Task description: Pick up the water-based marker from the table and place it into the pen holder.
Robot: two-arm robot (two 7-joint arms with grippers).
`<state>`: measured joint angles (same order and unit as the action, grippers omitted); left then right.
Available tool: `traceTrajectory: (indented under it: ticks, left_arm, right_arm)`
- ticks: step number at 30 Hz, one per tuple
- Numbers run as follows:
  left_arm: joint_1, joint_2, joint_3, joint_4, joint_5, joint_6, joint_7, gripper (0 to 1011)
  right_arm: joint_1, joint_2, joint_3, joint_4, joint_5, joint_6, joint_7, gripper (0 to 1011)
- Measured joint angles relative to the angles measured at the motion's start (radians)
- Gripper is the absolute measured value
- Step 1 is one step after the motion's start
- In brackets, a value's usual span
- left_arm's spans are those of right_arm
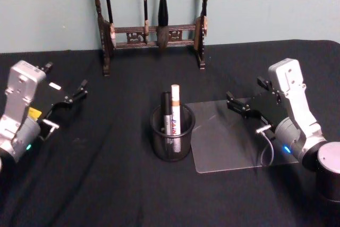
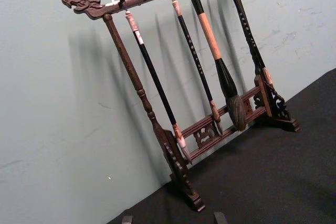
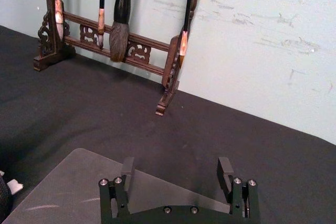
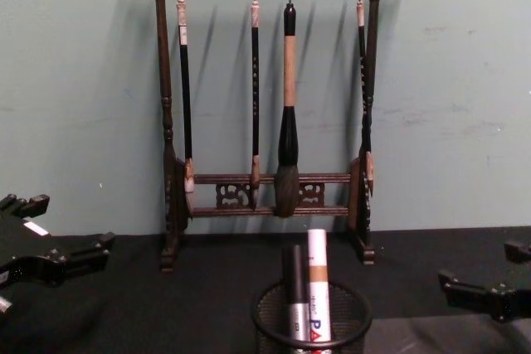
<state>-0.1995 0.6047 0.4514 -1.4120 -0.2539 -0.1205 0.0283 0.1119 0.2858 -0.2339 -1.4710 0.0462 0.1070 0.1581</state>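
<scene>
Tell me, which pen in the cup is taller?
The white marker in the pen holder. It stands higher than the black-capped silver one on its left.

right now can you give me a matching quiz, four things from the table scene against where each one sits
Things:
1. white marker
2. clear sheet
3. brush rack
4. left hand

Places:
A. at the table's far edge, by the wall
B. flat on the table, right of the pen holder
C. over the table's left side, holding nothing
D. upright in the pen holder

Pairs: 1-D, 2-B, 3-A, 4-C
</scene>
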Motion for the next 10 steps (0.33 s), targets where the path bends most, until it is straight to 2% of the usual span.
traceTrajectory:
  ticks: [10]
  left_arm:
    - [0.000, 0.000, 0.000, 0.000, 0.000, 0.000, 0.000, 1001]
  right_arm:
    - [0.000, 0.000, 0.000, 0.000, 0.000, 0.000, 0.000, 1002]
